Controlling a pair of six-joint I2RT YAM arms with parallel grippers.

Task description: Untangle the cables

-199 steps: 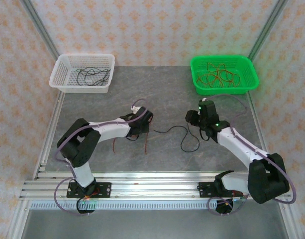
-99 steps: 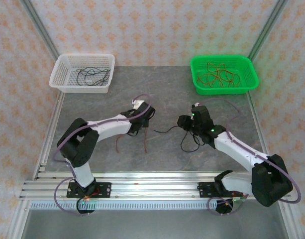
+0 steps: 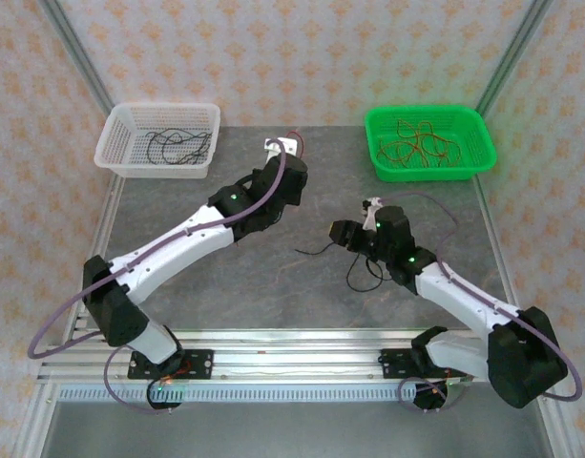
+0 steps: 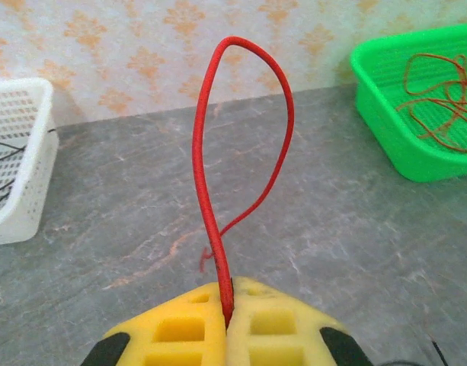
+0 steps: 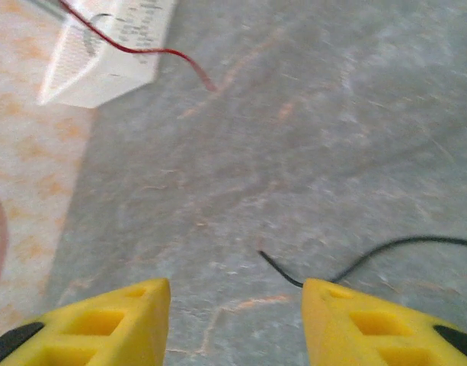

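The left fingers (image 4: 252,328) are pinching shut on a thin red wire (image 4: 202,194) looping up above the grey worktop (image 5: 332,114); the right fingers (image 5: 119,320), partly open and empty, are hovering over a thin black wire (image 5: 283,271), seemingly lying flat there.

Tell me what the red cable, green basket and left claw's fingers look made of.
Red cable: thin wire in smooth, slightly glossy plastic-looking insulation; it holds a loop. Green basket: moulded plastic, by its slotted walls. Left claw fingers: matte yellow, probably plastic, with recessed pockets.
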